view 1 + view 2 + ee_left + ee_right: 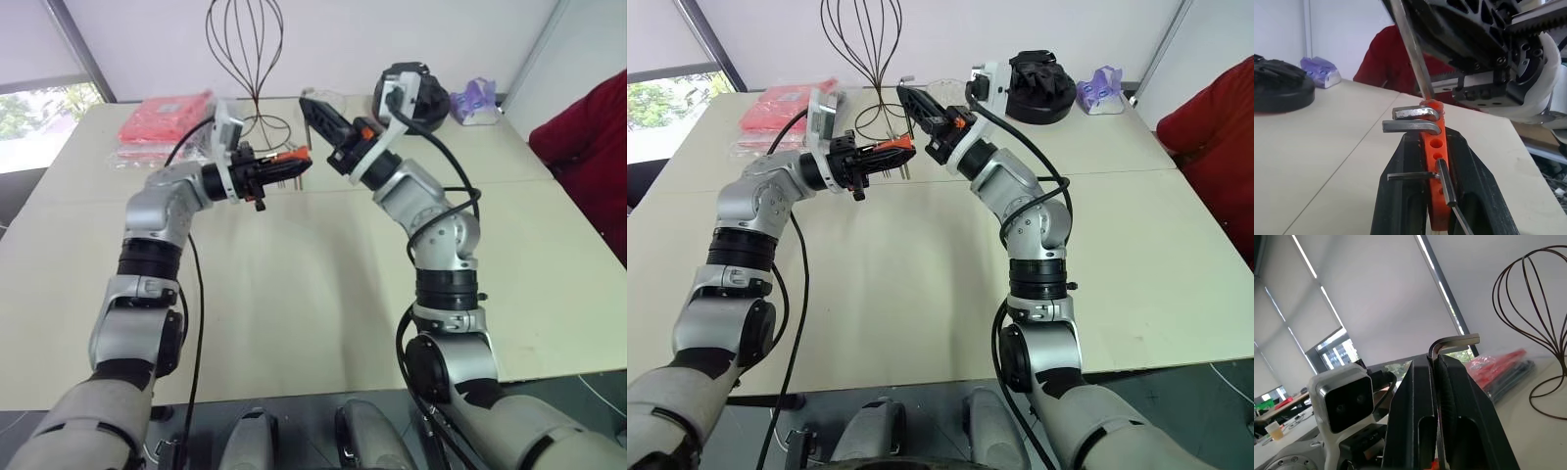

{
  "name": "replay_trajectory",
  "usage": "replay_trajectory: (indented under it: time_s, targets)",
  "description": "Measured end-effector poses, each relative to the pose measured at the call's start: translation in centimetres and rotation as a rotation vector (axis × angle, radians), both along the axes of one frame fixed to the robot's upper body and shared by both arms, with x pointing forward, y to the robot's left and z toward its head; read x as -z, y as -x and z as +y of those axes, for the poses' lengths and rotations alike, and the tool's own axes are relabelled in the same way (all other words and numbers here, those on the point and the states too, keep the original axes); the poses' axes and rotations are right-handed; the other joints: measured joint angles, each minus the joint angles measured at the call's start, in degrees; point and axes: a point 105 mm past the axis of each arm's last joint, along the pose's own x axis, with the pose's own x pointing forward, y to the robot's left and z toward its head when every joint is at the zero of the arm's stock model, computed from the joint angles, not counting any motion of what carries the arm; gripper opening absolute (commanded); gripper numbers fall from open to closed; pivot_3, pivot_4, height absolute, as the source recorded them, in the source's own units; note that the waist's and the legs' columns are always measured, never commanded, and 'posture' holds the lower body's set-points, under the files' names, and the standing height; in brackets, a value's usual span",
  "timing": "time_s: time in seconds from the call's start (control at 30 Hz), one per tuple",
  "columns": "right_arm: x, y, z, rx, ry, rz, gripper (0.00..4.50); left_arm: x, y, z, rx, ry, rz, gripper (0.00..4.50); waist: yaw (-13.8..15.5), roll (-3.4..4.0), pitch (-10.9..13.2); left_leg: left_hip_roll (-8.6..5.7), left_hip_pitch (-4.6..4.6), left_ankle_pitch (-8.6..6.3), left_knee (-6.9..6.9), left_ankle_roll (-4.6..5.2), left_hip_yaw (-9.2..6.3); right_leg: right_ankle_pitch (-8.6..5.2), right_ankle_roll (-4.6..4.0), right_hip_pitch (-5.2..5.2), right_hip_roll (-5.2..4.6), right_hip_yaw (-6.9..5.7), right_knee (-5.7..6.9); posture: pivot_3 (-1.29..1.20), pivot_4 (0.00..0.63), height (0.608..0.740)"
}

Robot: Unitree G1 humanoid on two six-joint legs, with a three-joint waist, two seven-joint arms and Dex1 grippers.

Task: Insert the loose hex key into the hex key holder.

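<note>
Pale beige table [294,294] across most of the head views, white wall and blinds behind, window at upper left. Left gripper [284,168] just left of upper centre, raised above the table and pointing toward the frame's right, clenched on the hex key holder [292,158], an orange-red block with thin metal keys sticking out of it. Same holder [1434,161] upright between the two black fingers [1400,196] in the left wrist view, two bent keys projecting from its upper end, a row of round holes visible below them. Right gripper [315,111] at upper centre, just right of the left one, tips angled up and toward the frame's left, clamped on the loose hex key [1453,340]; short bent end protruding past the fingertips in the right wrist view. Long grey shaft of that key [1409,46] descending from the top of the left wrist view to the upper end of the holder, tip at or in the block; seated or merely touching, cannot tell. Red plastic packet [162,122] lying flat at upper left of the table. Dark wire stand [245,44] with looped ribs at top centre, behind the grippers. Black round object [1038,88] and small purple item [475,101] at upper right of the table. Person in a red garment [588,147] at the right edge.
</note>
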Motion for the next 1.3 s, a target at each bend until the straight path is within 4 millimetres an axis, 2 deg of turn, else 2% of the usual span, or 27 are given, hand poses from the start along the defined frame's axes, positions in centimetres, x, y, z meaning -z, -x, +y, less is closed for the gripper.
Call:
replay_trajectory:
  time_s: [0.73,1.3]
  targets:
    - [0.0,0.4,1.2,-0.031,-0.005,-0.001,0.03,0.2,0.0,-0.3,0.005,-0.004,0.001,0.0,0.0,0.0,0.0,0.0,0.0,0.0,0.0,0.0,0.0,0.0,0.0,0.0,0.0,0.0,-0.01,0.0,0.15,0.74]
    - [0.5,-0.3,0.7,-0.011,-0.006,-0.001,0.03,0.3,0.5,-0.1,0.001,0.002,0.007,0.0,0.0,0.0,0.0,0.01,0.0,0.0,-0.01,0.0,0.0,0.0,0.0,0.0,0.0,0.0,-0.01,0.0,0.15,0.74]
